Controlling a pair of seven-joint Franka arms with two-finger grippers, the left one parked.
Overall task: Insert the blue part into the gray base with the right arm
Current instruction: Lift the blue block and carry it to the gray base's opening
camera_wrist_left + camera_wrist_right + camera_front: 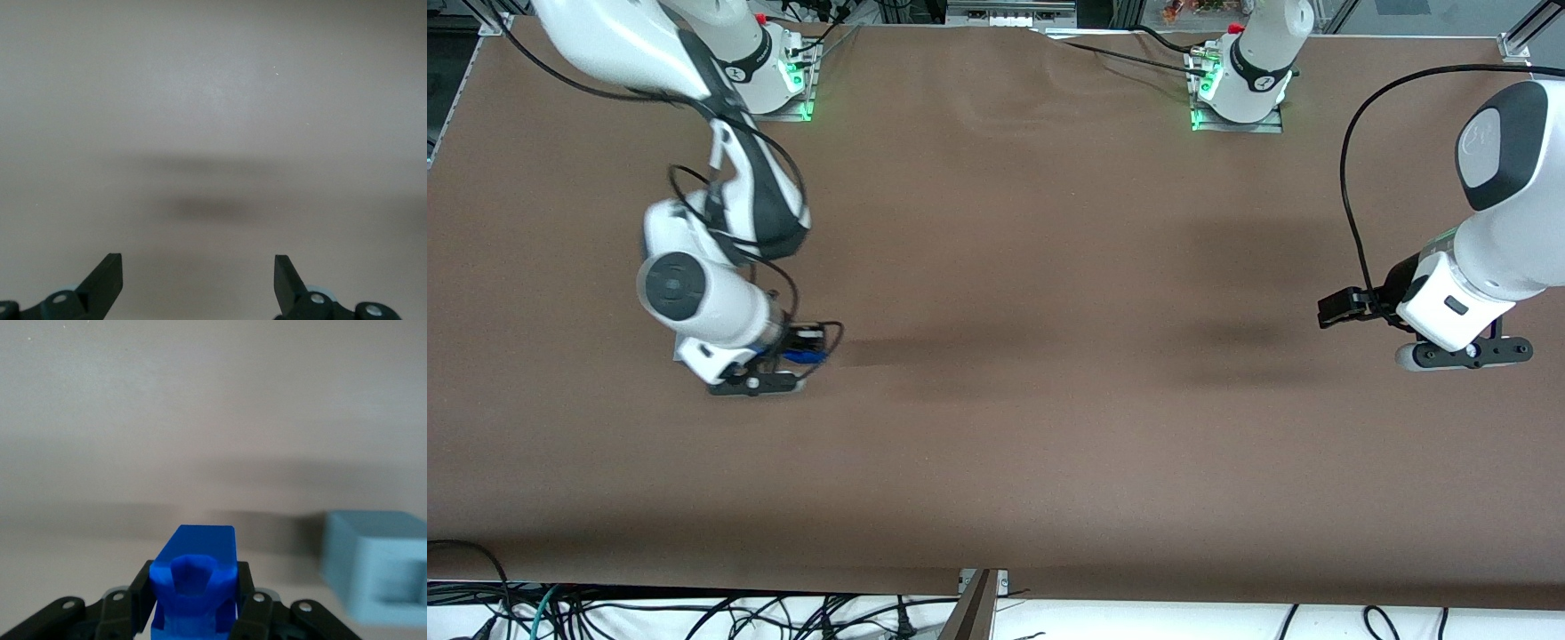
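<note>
At lower left of the front frame, the gripper (193,603) pinched the blue part (194,587) above the table (1049,427), the gray base (377,567) apart beside it; centring over the recess before descending seemed advisable.

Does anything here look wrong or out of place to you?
Nothing stands out. The right arm's end effector is shut on the blue part, and the gray base sits upright on the table beside it, recess facing up. Nothing is spilled, tipped or broken.
</note>
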